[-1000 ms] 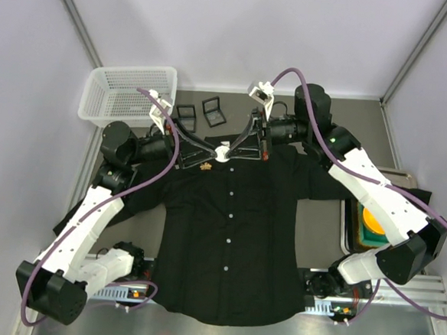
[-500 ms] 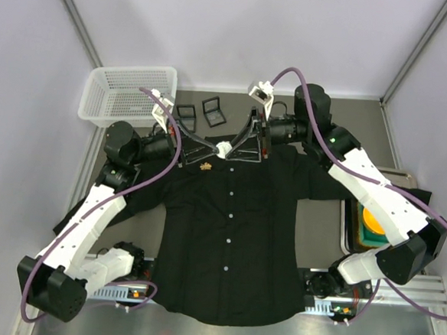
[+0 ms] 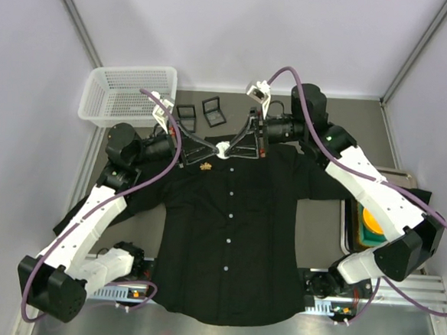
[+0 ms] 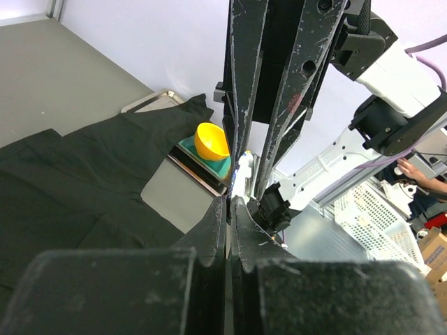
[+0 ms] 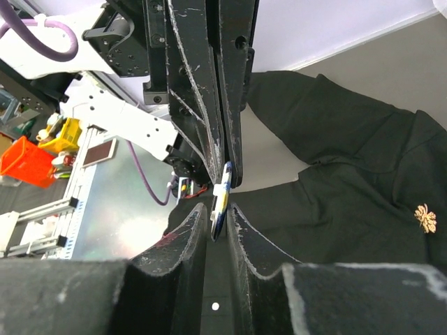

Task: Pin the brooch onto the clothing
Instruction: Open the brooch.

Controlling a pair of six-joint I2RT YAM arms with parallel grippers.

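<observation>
Left gripper (image 3: 215,149), right gripper (image 3: 231,146) seemingly tip-to-tip, crowded

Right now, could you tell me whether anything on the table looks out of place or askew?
Only one thing: the shirt lies flat, but its sleeve on the right arm's side appears to drape over the rim of the tray holding the yellow bowl.

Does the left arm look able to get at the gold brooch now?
Probably yes: the brooch lies uncovered on the shirt well below the left claw, nothing between them, though that claw is shut.
</observation>
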